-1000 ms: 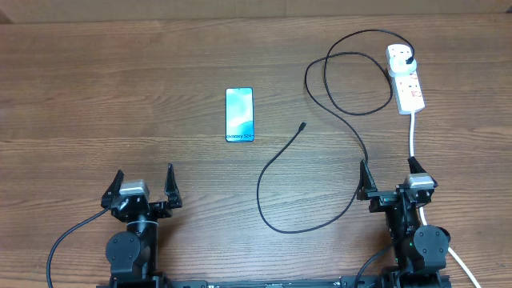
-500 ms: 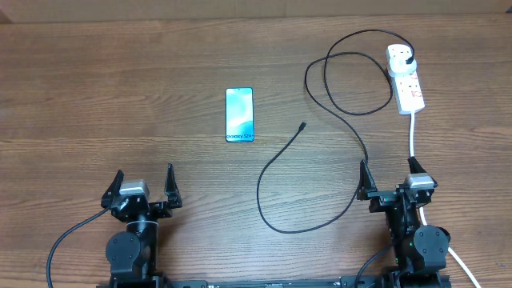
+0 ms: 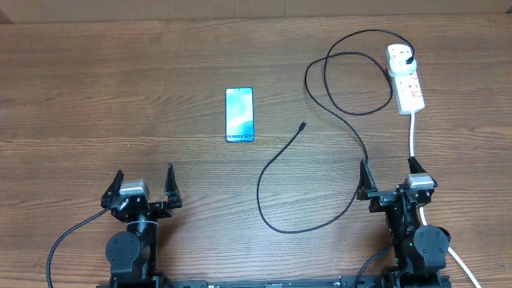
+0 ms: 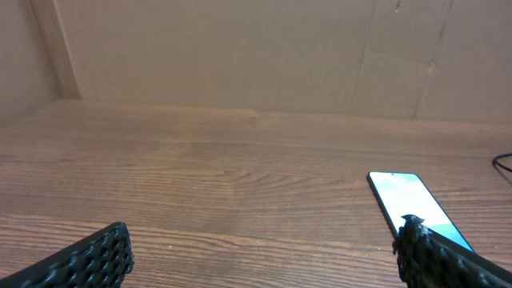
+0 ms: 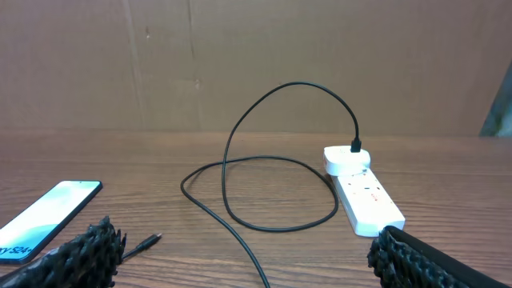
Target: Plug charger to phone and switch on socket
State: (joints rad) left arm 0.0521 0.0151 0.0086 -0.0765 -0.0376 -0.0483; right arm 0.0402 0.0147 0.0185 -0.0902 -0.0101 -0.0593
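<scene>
The phone (image 3: 239,114) lies flat mid-table, its blue screen up; it also shows as the phone (image 4: 412,202) at the right of the left wrist view and the phone (image 5: 50,207) at the left of the right wrist view. The charger (image 3: 340,104) loops across the right half; its connector tip (image 3: 302,126) lies loose right of the phone, and its black plug (image 3: 410,58) sits in the white socket (image 3: 405,80) at the far right. My left gripper (image 3: 145,183) and right gripper (image 3: 387,178) stand open near the front edge, holding nothing.
The socket's thick white cord (image 3: 413,138) runs from the strip toward the right arm's base. A brown cardboard wall (image 4: 240,56) stands along the back of the wooden table (image 3: 120,96).
</scene>
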